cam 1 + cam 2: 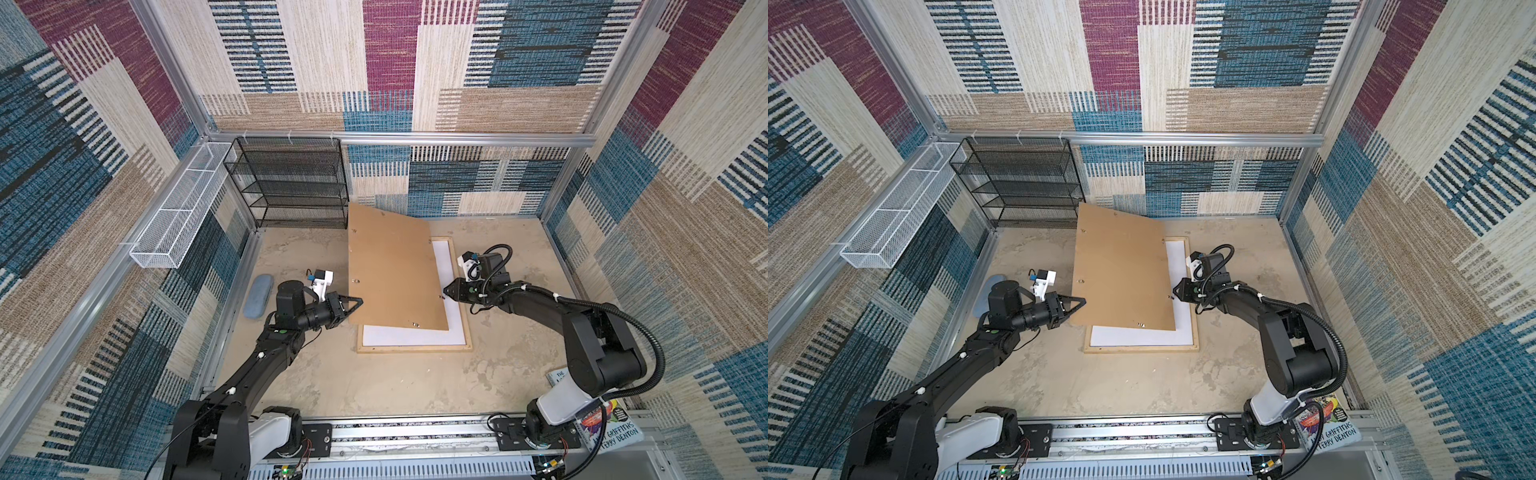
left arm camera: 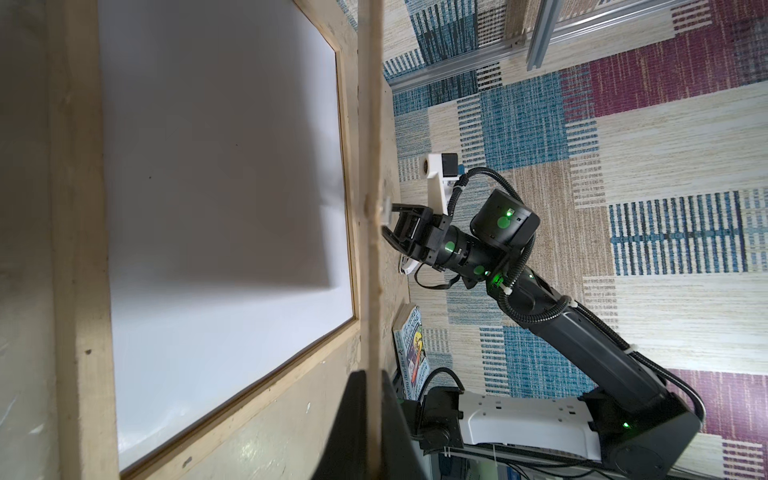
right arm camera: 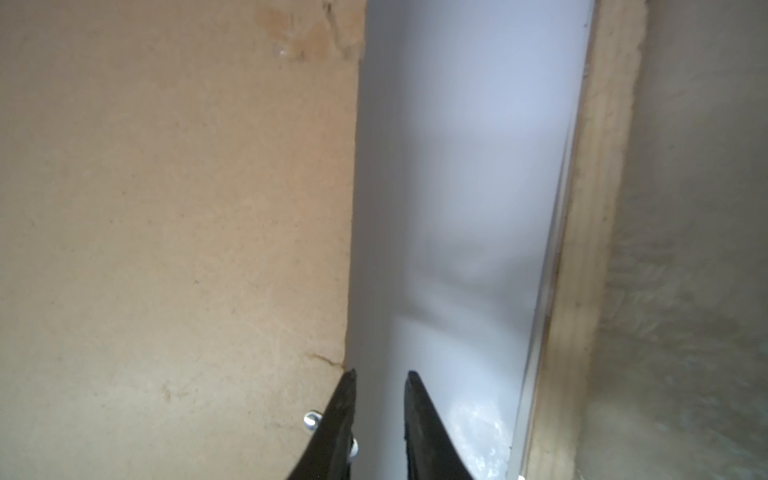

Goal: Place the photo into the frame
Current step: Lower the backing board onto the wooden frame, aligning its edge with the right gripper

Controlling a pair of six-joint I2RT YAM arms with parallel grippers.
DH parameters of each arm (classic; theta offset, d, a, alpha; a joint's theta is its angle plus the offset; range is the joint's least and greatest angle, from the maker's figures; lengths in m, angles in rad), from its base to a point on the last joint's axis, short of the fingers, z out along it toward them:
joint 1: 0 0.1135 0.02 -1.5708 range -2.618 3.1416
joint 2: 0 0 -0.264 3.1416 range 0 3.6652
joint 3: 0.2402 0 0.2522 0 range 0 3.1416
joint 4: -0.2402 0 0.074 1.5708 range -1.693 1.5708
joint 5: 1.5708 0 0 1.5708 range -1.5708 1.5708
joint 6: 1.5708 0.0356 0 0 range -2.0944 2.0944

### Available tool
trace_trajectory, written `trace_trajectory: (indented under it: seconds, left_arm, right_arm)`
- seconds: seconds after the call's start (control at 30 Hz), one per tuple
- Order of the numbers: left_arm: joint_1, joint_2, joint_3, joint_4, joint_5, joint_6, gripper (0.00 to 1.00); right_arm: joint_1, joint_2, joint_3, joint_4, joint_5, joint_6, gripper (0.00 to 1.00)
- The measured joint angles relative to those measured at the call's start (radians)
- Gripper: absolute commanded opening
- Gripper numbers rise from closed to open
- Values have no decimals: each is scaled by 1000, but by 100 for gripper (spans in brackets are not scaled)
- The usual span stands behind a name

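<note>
The pale wood frame point(image 1: 415, 348) point(image 1: 1142, 349) lies flat on the table, and a plain white sheet point(image 1: 415, 336) point(image 2: 216, 187) fills it. No printed picture shows, so the photo's image side is out of view. A brown backing board point(image 1: 395, 270) point(image 1: 1121, 270) slants over the frame, raised at its left. My left gripper point(image 1: 359, 301) point(image 2: 372, 374) is shut on the board's near left corner. My right gripper point(image 1: 445, 293) point(image 3: 380, 374) sits at the board's right edge beside a small metal tab point(image 3: 311, 419), jaws narrowly apart, nothing between them.
A black mesh shelf point(image 1: 291, 183) stands at the back left, with a white wire basket point(image 1: 178, 208) on the left wall. A blue-grey case point(image 1: 257, 297) lies left of my left arm. Books point(image 1: 615, 432) lie at the front right corner.
</note>
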Motion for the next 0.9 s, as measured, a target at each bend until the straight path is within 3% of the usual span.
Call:
trace_trajectory:
  seconds: [0.63, 0.9]
  left_arm:
    - [1, 51, -46, 154, 14, -82, 0]
    - [0, 69, -74, 221, 25, -106, 0]
  right_arm:
    - [47, -55, -57, -26, 51, -15, 18]
    - [48, -94, -36, -86, 116, -23, 25]
